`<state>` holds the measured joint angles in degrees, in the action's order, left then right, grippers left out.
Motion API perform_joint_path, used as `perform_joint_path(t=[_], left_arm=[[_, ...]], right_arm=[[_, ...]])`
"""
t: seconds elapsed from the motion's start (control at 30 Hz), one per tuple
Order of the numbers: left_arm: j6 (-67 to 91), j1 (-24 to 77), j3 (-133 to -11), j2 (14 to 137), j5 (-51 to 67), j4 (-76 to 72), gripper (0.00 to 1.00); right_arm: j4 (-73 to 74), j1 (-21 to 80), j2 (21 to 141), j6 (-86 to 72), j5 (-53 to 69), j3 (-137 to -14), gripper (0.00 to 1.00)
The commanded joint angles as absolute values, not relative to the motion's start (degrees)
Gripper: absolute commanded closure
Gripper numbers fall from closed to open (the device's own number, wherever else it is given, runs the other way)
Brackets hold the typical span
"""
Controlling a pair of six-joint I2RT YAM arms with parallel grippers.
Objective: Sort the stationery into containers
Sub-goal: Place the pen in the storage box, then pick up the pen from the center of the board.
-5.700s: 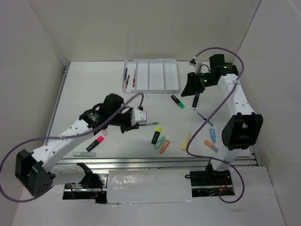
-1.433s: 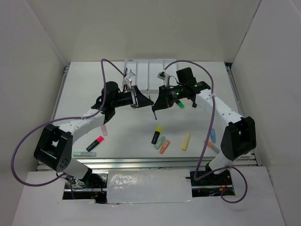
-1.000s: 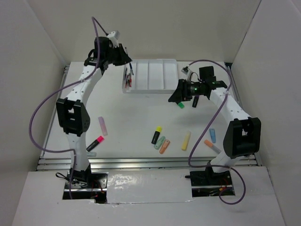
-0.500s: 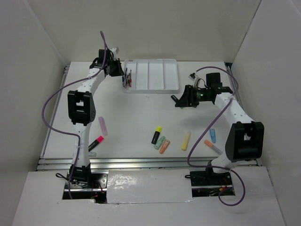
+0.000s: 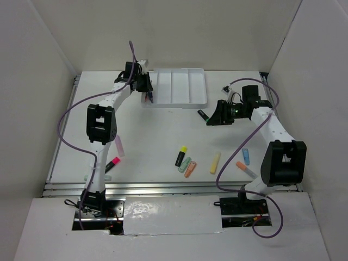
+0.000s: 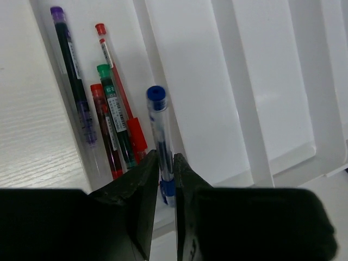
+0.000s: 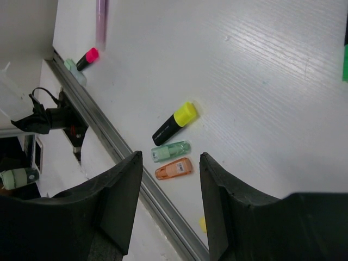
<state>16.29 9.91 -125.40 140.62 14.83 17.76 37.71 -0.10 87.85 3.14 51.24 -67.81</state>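
Observation:
The white tray [image 5: 179, 84] stands at the table's far side. My left gripper [image 5: 145, 89] is over its left compartment and is shut on a blue-capped pen [image 6: 160, 130], with the jaws [image 6: 166, 163] pinched round its barrel. Under it, several pens lie in that compartment [image 6: 190, 81]: a purple one [image 6: 70, 70], a red one [image 6: 117, 81] and a green-capped one [image 6: 114, 119]. My right gripper [image 5: 211, 117] is open and empty above the table, beside a green-capped highlighter [image 5: 203, 115]. Its wrist view looks past its jaws [image 7: 171, 163] at a yellow-capped highlighter [image 7: 174, 124].
A green marker [image 5: 185, 164], orange marker [image 5: 190, 169] and yellow marker [image 5: 215, 162] lie near the front middle. A blue marker [image 5: 246, 156] and another orange one [image 5: 243, 168] lie front right. A pink marker [image 5: 118, 145] and pink-capped highlighter [image 5: 110, 165] lie front left.
My left gripper has moved a long way from mid-table to the tray's left end, now holding a different pen. My right gripper has barely moved and stays open.

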Motion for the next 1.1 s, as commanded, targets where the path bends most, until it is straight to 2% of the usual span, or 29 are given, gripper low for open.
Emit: perform_joint_path(t=[0.0,0.1,0.17,0.2,0.4,0.53,0.63,0.7,0.73,0.77,0.9,1.07], left_arm=[[14.2,9.6,-126.0,142.0,13.9,16.3,0.70],[13.7,9.8,-125.9,141.9,14.6,16.6,0.54],[13.5,9.8,-125.9,141.2,15.2,16.8,0.38],[13.4,9.8,-126.0,140.2,15.1,17.0,0.35],[12.5,9.6,-122.3,128.1,15.9,18.5,0.30],[13.4,8.6,-109.4,113.2,15.9,14.7,0.30],[14.3,6.6,-101.7,105.4,20.4,13.8,0.29],[13.7,5.1,-98.6,102.7,23.5,15.4,0.20],[12.8,4.7,-97.7,99.9,24.3,17.6,0.09],[11.6,4.1,-96.5,98.8,27.4,18.7,0.07],[5.3,3.2,-84.0,89.6,29.0,21.9,0.01],[1.2,1.9,-64.7,73.6,19.4,20.1,0.01]], right_arm=[[40.7,-2.2,87.5,5.4,50.7,-69.5,0.47],[40.8,-2.9,87.1,5.4,50.2,-69.6,0.46],[41.0,-3.3,86.5,5.4,49.6,-69.3,0.46],[41.2,-3.9,86.0,5.4,48.8,-69.2,0.46],[44.9,-5.0,80.7,10.0,40.0,-68.4,0.46],[48.3,-3.5,76.2,16.3,31.4,-64.4,0.46],[50.3,-1.8,73.1,20.6,25.4,-60.9,0.46],[51.1,-0.4,71.1,22.5,23.3,-58.6,0.46],[51.3,-0.4,70.2,22.9,22.0,-58.0,0.46],[51.2,1.7,68.7,23.1,21.4,-57.1,0.46],[49.4,5.8,65.6,22.2,18.4,-53.1,0.46],[44.9,9.4,66.3,19.3,9.8,-49.6,0.46]])
